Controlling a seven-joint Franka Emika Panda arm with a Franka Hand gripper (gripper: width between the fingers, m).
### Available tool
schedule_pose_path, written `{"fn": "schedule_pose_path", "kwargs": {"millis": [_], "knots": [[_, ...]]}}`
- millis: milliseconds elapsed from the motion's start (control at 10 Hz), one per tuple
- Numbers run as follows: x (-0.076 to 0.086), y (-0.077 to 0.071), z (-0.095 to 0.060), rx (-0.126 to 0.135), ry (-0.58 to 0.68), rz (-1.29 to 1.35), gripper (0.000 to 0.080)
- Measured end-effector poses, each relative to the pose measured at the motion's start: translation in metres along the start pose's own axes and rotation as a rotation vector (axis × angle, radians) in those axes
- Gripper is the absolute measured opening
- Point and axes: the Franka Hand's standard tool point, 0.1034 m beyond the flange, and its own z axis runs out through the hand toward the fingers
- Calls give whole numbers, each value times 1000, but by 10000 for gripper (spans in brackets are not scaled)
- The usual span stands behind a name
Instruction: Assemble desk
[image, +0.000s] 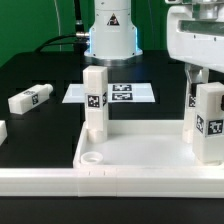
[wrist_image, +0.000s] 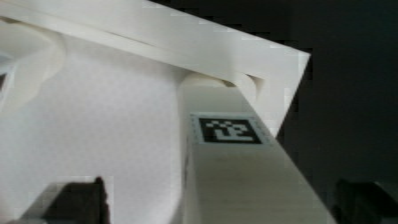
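Note:
The white desk top (image: 140, 158) lies at the front with its rim up. One white leg (image: 95, 100) stands upright in its corner at the exterior view's left. A second leg (image: 209, 122) stands upright at the corner on the exterior view's right, tag facing front. My gripper (image: 199, 74) is down around this leg's top. In the wrist view the tagged leg (wrist_image: 240, 150) rises from the desk top (wrist_image: 107, 120), between my dark fingertips (wrist_image: 75, 204). My gripper (wrist_image: 217, 208) is open, with a gap showing beside the leg.
A loose leg (image: 30, 98) lies on the black table at the exterior view's left, another (image: 2, 131) at the edge of view. The marker board (image: 112, 93) lies behind the desk top, before the robot base (image: 110, 35).

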Motion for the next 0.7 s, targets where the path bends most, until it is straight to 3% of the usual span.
{"fn": "schedule_pose_path", "kwargs": {"millis": [700], "knots": [[1,-4,-2,-8,11,-599,649]]}}
